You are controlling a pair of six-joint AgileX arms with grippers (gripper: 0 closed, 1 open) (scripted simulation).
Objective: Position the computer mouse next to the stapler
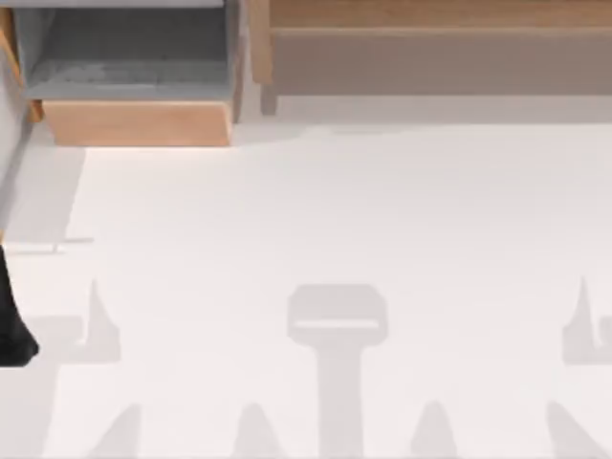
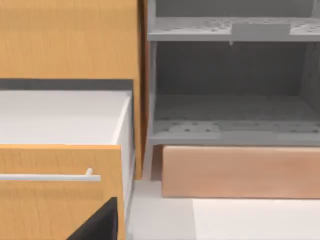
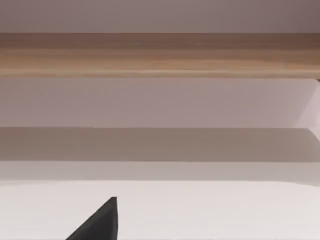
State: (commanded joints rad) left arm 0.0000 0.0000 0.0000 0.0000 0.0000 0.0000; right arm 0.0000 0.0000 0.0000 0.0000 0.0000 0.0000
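White table (image 1: 316, 210), bare and evenly lit across the middle, with grey shadows (image 1: 337, 320) lying on its near half. Where the mouse or the stapler lies, and how the mouse looks, you cannot tell from these views. At the table's far left stands a grey shelf unit (image 1: 129, 53) on a pale wooden base (image 1: 134, 122); along the far right runs a long wooden shelf (image 1: 430, 38). A black part of your left arm (image 1: 11, 316) shows at the left edge of the top view, low over the table. In the left wrist view, a black corner of the left gripper (image 2: 100, 222) sits before an orange cabinet (image 2: 70, 40) whose drawer (image 2: 60, 117) is pulled out, white inside, with a slim pale handle (image 2: 50, 176) on its front. The grey shelves stand just beside the cabinet. In the right wrist view, a black corner of the right gripper (image 3: 100, 220) hangs over the table, facing the wooden shelf. For both grippers, you cannot tell whether they are open or closed, or holding anything.
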